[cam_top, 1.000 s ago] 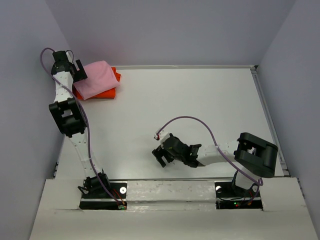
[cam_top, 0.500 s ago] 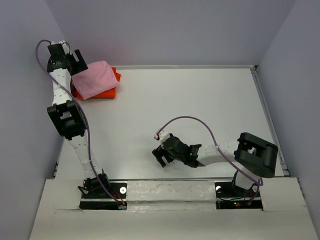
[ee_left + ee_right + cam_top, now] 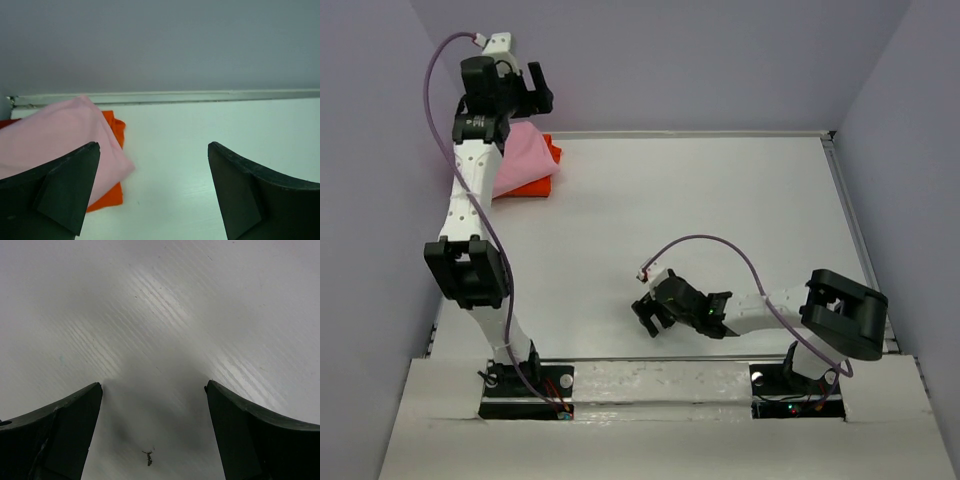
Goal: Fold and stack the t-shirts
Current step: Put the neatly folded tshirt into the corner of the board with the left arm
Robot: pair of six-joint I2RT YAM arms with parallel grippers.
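Top view: the pink t-shirt lies folded on the orange t-shirt in the far left corner of the worktop, with orange showing along the near and right edges. The left arm hides part of the stack. The left gripper hangs high above the pile, jaws spread, nothing in them. The right gripper sits low near the front middle, well apart from the shirts, jaws also wide and empty. Left wrist view: the pink cloth looks smooth and puffy, its corner overhanging the orange layer, and the stack lies just short of the back rail. We judge both shirts light, limp and a little slippery against each other. Lifted by a single layer, a fold would likely sag open, so any hold belongs on a folded edge, pinching through every layer at once. Right wrist view: only bare worktop between the open fingers, with a small dark speck.
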